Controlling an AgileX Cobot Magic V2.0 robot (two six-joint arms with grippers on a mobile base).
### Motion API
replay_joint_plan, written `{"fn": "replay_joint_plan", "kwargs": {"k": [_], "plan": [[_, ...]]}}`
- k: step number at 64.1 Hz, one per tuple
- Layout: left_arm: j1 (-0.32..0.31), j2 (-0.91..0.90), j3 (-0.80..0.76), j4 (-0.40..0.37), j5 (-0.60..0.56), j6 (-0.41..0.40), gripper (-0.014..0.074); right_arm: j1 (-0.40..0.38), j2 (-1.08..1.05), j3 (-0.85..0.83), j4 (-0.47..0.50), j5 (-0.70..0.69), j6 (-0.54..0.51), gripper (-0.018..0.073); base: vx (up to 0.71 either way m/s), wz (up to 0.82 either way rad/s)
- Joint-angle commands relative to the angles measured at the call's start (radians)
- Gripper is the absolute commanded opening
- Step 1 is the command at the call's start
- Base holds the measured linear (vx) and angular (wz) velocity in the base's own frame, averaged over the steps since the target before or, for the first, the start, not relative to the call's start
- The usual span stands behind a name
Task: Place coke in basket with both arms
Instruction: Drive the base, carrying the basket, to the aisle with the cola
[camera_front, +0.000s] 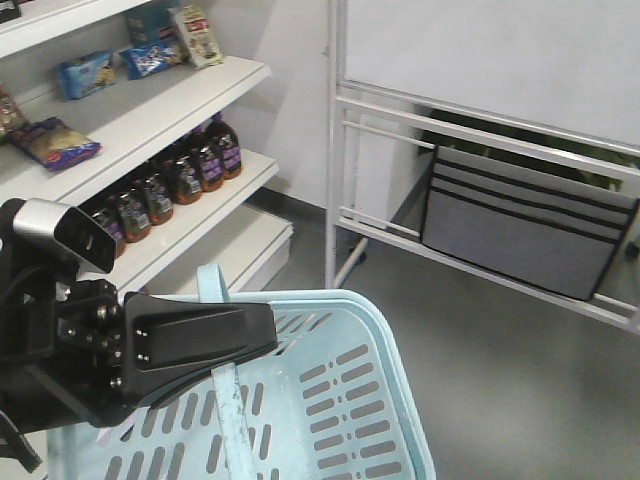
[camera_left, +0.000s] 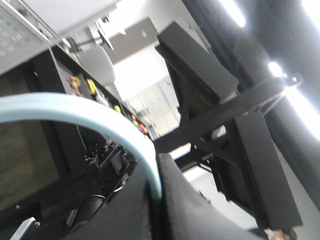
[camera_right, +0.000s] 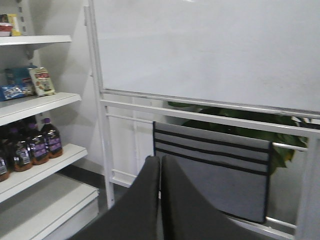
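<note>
Closest in, the left gripper (camera_left: 156, 167) is clamped on the pale blue handle (camera_left: 75, 112) of the basket (camera_front: 330, 330) (the band runs right between its jaws). The basket fills the front view from 6 to 8 o'clock. The right gripper (camera_right: 160, 161) has its jaws pressed together. Beyond, grey floor (camera_front: 480, 340) spreads at 4 o'clock. White shelves (camera_front: 150, 110) with dark bottles (camera_front: 190, 170) stand at 10 o'clock, and a whiteboard (camera_front: 480, 50) at 1 o'clock.
</note>
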Motion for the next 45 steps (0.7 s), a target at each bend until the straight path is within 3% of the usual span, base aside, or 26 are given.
{"fn": "replay_joint_plan", "kwargs": {"k": [1, 45], "plan": [[-0.007, -0.022, -0.033, -0.082, -0.162, -0.001, -0.0006, -0.005, 0.002, 0.008, -0.012, -0.070, -0.003, -0.0005, 0.14, 0.61], [-0.007, -0.022, -0.033, -0.082, -0.162, -0.001, -0.0006, -0.005, 0.002, 0.008, -0.012, -0.070, -0.003, -0.0005, 0.13, 0.54]]}}
